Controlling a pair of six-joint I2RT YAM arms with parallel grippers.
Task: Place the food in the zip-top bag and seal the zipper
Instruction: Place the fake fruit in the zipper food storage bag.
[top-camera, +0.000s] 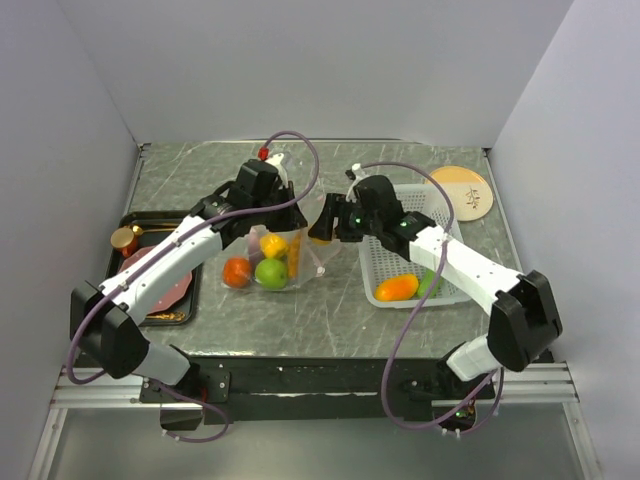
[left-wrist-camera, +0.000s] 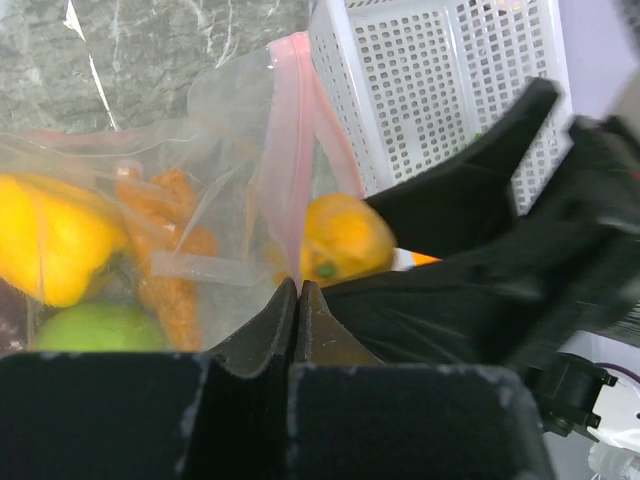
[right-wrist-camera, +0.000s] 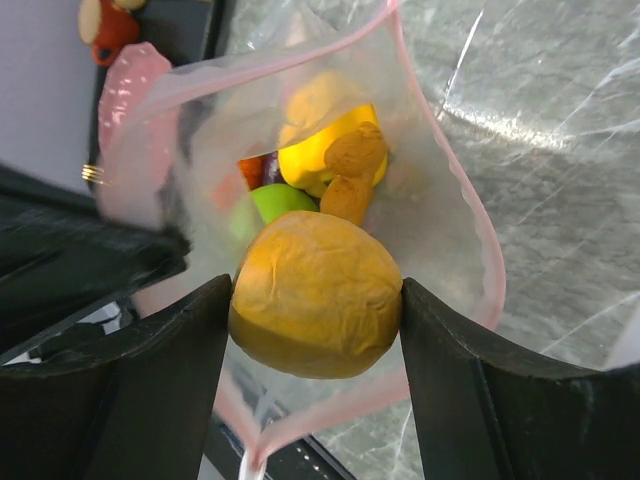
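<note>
The clear zip-top bag (top-camera: 262, 262) lies at the table's middle, mouth held up and open. My left gripper (left-wrist-camera: 297, 286) is shut on its pink zipper (left-wrist-camera: 288, 150) strip; in the top view the left gripper (top-camera: 281, 215) is at the bag's upper edge. My right gripper (right-wrist-camera: 315, 292) is shut on a round orange-yellow fruit (right-wrist-camera: 315, 295), held just over the bag's mouth (right-wrist-camera: 470, 230). Inside the bag lie a yellow pepper (right-wrist-camera: 318, 150), a lime (right-wrist-camera: 275, 200), a tomato (top-camera: 237, 271) and an orange piece (left-wrist-camera: 170, 250). A mango (top-camera: 397, 287) and a green piece (top-camera: 431, 281) lie in the basket.
The white slotted basket (top-camera: 410, 205) stands right of the bag, under my right arm. A black tray (top-camera: 128, 222) with a pink slab and a brown jar (top-camera: 126, 240) is at the left. A round wooden plate (top-camera: 462, 192) lies at the back right.
</note>
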